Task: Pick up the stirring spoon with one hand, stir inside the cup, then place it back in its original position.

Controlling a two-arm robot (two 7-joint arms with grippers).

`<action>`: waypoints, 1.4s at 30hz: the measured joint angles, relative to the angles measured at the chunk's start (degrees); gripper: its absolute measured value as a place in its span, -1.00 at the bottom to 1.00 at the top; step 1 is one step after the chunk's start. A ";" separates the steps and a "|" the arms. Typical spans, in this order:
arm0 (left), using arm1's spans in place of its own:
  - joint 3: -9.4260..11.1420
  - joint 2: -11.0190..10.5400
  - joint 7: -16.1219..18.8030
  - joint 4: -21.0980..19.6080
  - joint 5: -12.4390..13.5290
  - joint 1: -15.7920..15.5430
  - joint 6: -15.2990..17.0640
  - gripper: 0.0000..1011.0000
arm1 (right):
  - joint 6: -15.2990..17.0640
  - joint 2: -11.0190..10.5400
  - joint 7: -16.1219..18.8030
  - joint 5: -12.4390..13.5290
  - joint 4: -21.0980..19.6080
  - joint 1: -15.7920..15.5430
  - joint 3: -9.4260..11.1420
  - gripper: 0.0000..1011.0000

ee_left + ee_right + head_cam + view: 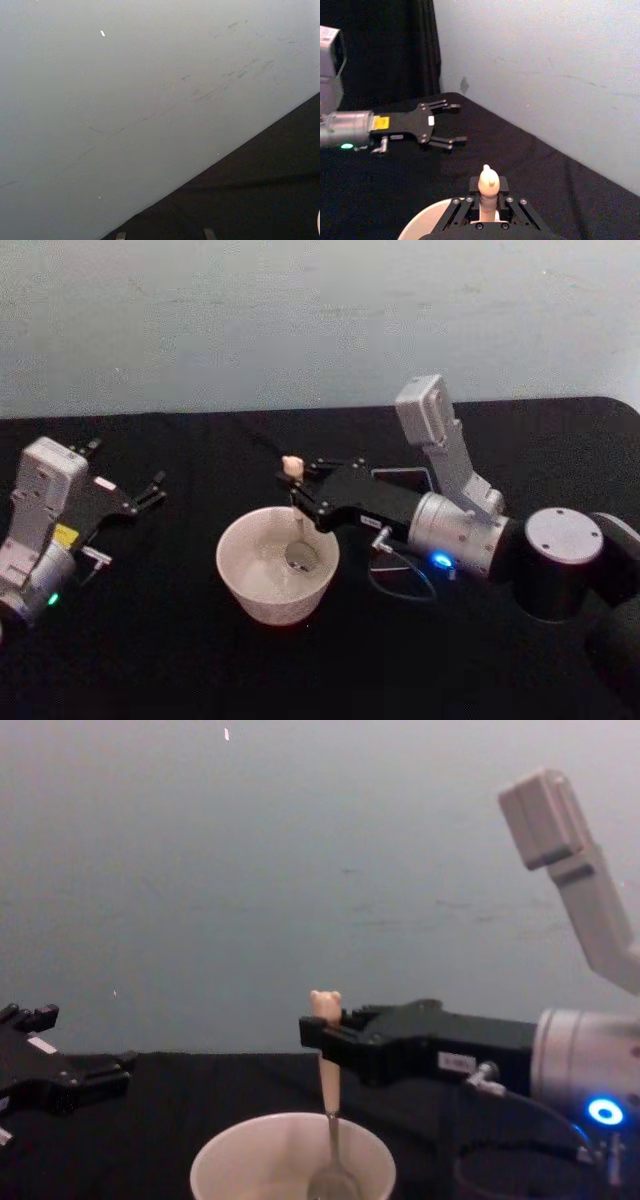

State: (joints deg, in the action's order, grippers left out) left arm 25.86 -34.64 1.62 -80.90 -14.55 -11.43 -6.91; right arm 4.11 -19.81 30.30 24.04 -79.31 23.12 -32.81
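The right end effector (304, 488) is closed on the beige handle of the stirring spoon (299, 540), just under the small bear head. The spoon is held upright. The stretch of handle between the fingers is hidden in the head view.

The thin shaft runs down into the cream-white cup (232, 575), and the shiny bowl is seen low inside, toward the wall nearer the right arm. Whether the bowl touches the bottom cannot be told, and no contents can be made out. In the chest view the cup's (225, 1165) lower part is cut off by the frame. In the right wrist view an arc of its rim (417, 227) is seen beside the end effector (489, 202), and the shaft is hidden.

A dark square-rimmed object (402, 477) is largely covered by the right arm.

The left end effector (122, 468) is held well apart at the left above the black bench (170, 660), with its fingers spread and nothing between them.
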 joint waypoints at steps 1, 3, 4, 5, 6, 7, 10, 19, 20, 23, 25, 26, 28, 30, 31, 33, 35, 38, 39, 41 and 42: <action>0.00 0.00 0.00 0.00 0.00 0.00 0.00 0.98 | 0.10 -0.30 0.08 0.08 -0.49 -0.38 0.05 -0.63; 0.00 0.00 0.00 0.00 0.00 0.00 0.00 0.98 | 0.29 -0.88 0.38 0.24 -1.54 -0.99 0.14 -0.63; 0.00 0.00 0.00 0.00 0.00 0.00 0.00 0.98 | 0.54 -1.48 0.78 0.47 -2.76 -1.71 0.14 -0.63; 0.00 0.00 0.00 0.00 0.00 0.00 0.00 0.98 | 0.66 -1.76 0.99 0.59 -3.29 -2.07 0.10 -0.63; 0.00 0.00 0.00 0.00 0.00 0.00 0.00 0.98 | 0.82 -2.29 1.57 0.82 -4.38 -2.63 -0.12 -0.63; 0.00 0.00 0.00 0.00 0.00 0.00 0.00 0.98 | 0.91 -2.52 1.87 0.96 -4.86 -2.90 -0.28 -0.63; 0.00 0.00 0.00 0.00 0.00 0.00 0.00 0.98 | 1.19 -3.08 3.01 1.39 -6.29 -3.57 -1.11 -0.63; 0.00 0.00 0.00 0.00 0.00 0.00 0.00 0.98 | 1.25 -1.70 4.15 1.61 -5.25 -2.72 -3.75 -0.63; 0.00 0.00 0.00 0.00 0.00 0.00 0.00 0.98 | 1.22 -1.39 4.12 1.63 -4.85 -2.48 -3.85 -0.63; 0.00 0.00 0.00 0.00 0.00 0.00 0.00 0.98 | 0.83 -0.07 3.72 1.67 -3.14 -1.44 -4.02 -0.63; 0.00 0.00 0.00 0.00 0.00 0.00 0.00 0.98 | 0.44 0.89 3.14 1.62 -1.74 -0.63 -4.01 -0.63; 0.00 0.00 -0.01 0.00 0.00 0.00 0.00 0.98 | 0.29 1.20 2.92 1.59 -1.26 -0.37 -3.96 -0.63; 0.00 0.00 0.00 0.00 0.00 0.00 0.00 0.98 | -0.22 1.98 1.90 1.12 0.08 0.34 -3.74 -0.63; 0.00 0.00 0.00 0.00 0.00 0.00 0.00 0.98 | -0.44 2.41 1.23 0.87 0.77 0.68 -3.45 -0.63; 0.00 0.00 0.00 0.00 0.00 0.00 0.00 0.98 | -0.50 2.62 0.91 0.77 1.15 0.83 -3.29 -0.63; 0.00 0.00 0.00 0.00 0.00 0.00 0.00 0.98 | -0.65 3.26 -0.23 0.45 2.16 1.20 -2.61 -0.63; 0.00 0.00 0.00 0.00 0.00 0.00 0.00 0.98 | -0.68 3.50 -0.85 0.31 2.60 1.35 -2.17 -0.63; 0.00 0.00 0.00 0.00 0.00 0.00 0.00 0.98 | -0.67 3.64 -1.62 0.21 3.03 1.41 -1.16 -0.63; 0.00 0.00 0.00 0.00 0.00 0.00 0.00 0.98 | -0.61 3.58 -1.83 0.22 3.01 1.37 -0.69 -0.63; 0.00 0.00 0.00 0.00 0.00 0.00 0.00 0.98 | -0.33 3.29 -2.03 0.46 2.53 1.00 0.03 -0.63; 0.00 0.00 0.00 0.00 0.00 0.00 0.00 0.98 | -0.21 3.18 -2.09 0.58 2.31 0.86 0.26 -0.63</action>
State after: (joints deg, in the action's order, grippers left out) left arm 25.86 -34.65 1.62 -80.90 -14.55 -11.43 -6.91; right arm 3.90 -16.63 28.21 24.61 -77.00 23.97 -32.55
